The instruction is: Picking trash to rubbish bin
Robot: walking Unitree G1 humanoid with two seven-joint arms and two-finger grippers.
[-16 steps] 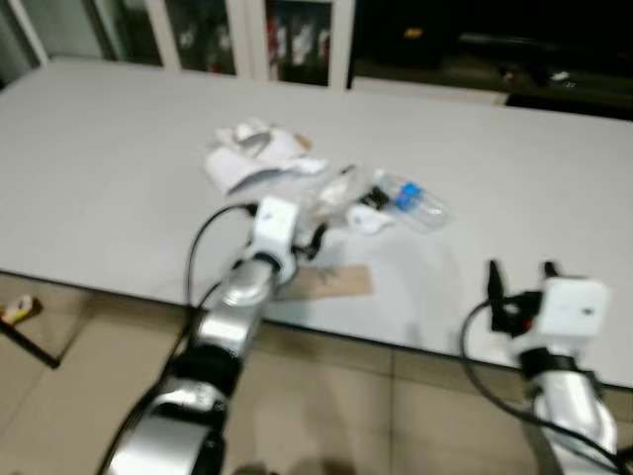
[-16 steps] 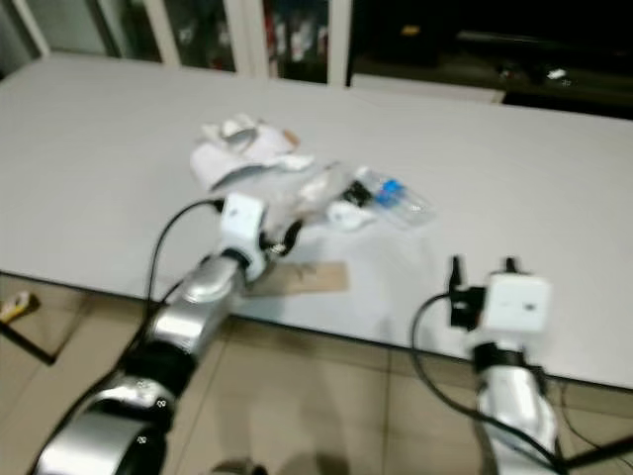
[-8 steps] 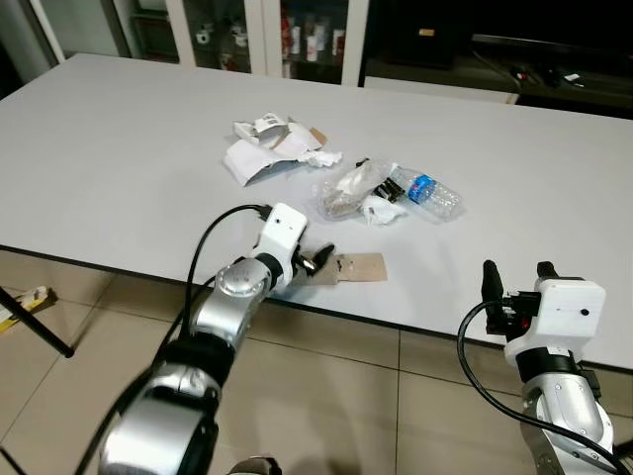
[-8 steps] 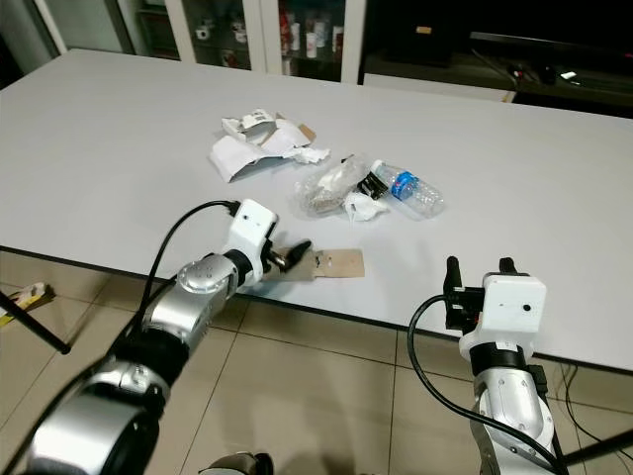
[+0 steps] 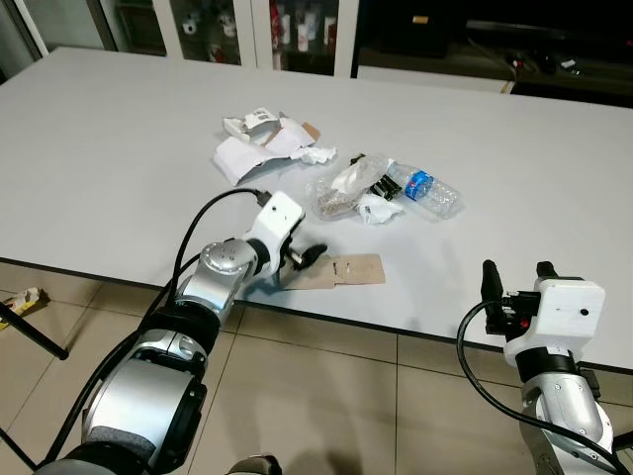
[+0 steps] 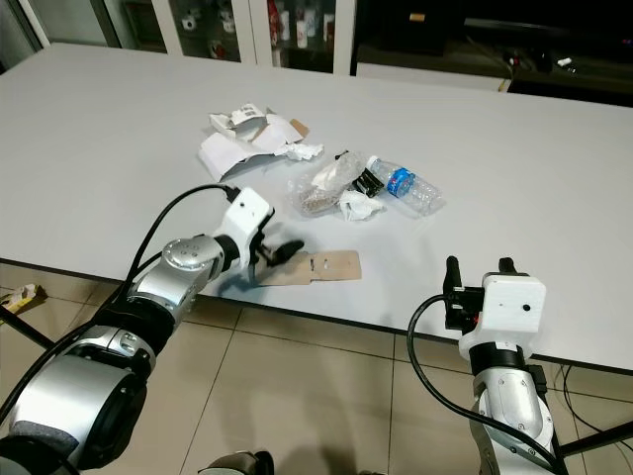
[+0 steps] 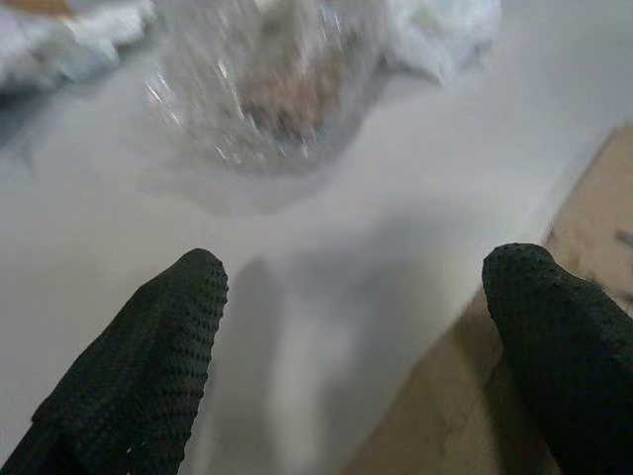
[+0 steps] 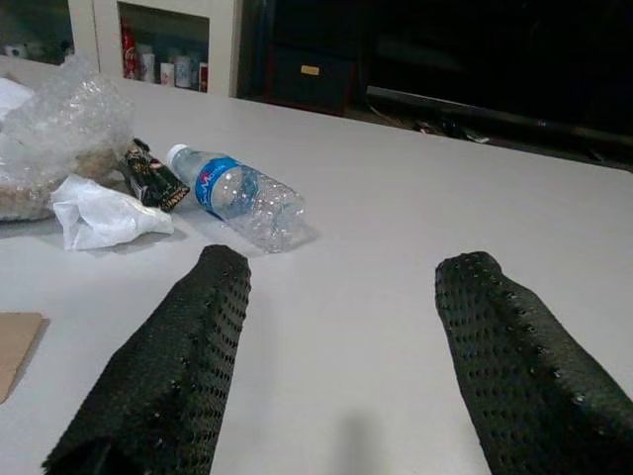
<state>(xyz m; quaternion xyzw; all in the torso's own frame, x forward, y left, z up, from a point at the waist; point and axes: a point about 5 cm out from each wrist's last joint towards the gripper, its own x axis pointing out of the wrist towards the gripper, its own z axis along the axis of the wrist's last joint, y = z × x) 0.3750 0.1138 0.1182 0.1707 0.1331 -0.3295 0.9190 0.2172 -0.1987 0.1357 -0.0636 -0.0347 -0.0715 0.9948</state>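
Brown cardboard piece (image 5: pixel 341 270) lies flat on the white desk (image 5: pixel 119 168) near its front edge, its left end at my left pincer (image 5: pixel 300 259). From the left wrist camera I see the pincer's fingers (image 7: pixel 148 366) spread wide, one over bare desk, the other over the cardboard's edge; nothing is pinched between them. Whether the fingertips touch the cardboard, I cannot tell. Beyond the cardboard, toward the desk's middle, sits the rest of the trash: a clear plastic bag (image 5: pixel 346 188) with brownish contents, a crumpled white tissue (image 5: pixel 377 209) just beside it, a small dark wrapper (image 8: pixel 153 178), and a clear plastic bottle (image 5: pixel 427 192) with a blue label lying on its side. Further left, apart from that cluster, a heap of torn white paper and packaging (image 5: pixel 262 146). My right pincer (image 5: pixel 517 280) is held at the desk's front edge, well apart from the trash, fingers spread and holding nothing. Glass-fronted cabinets (image 5: pixel 237 25) stand behind the desk.
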